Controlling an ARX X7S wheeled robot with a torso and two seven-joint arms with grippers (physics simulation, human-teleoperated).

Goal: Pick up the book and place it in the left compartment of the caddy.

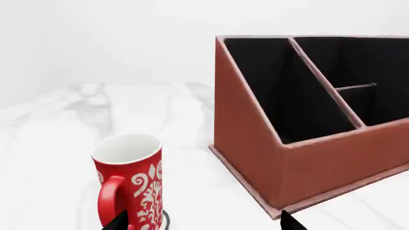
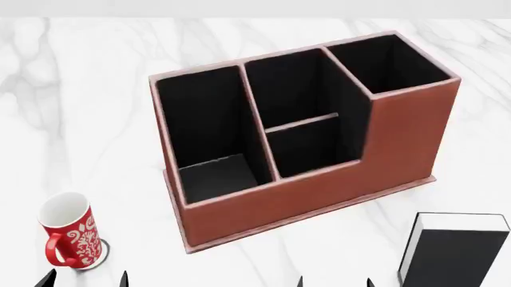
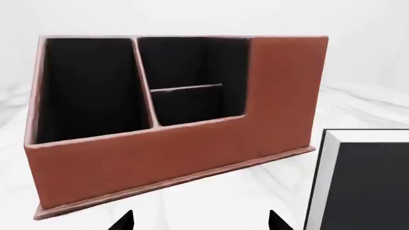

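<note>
- Head view: the caddy [image 2: 319,179] stands in the middle of the white marble desk [image 2: 96,107], turned a little, with its raised end toward the far right.
- Its left compartment [image 2: 212,176] holds nothing.
- The book [image 2: 451,251] stands upright near the front right corner of the desk, apart from the caddy, and is cut by the picture's edge.
- A red-and-white mug [image 2: 70,238] stands upright near the front left corner.
- Only dark tips of the left gripper [image 2: 84,280] and the right gripper [image 2: 334,281] show, each pair spread apart and holding nothing.
- Left wrist view: the mug [image 1: 131,184] is close in front, beside the caddy [image 1: 307,163]; the jaws are open.
- Right wrist view: the caddy [image 3: 191,153] faces the camera, the book [image 3: 364,182] is just beside it, not touching; the jaws are open around nothing.
</note>
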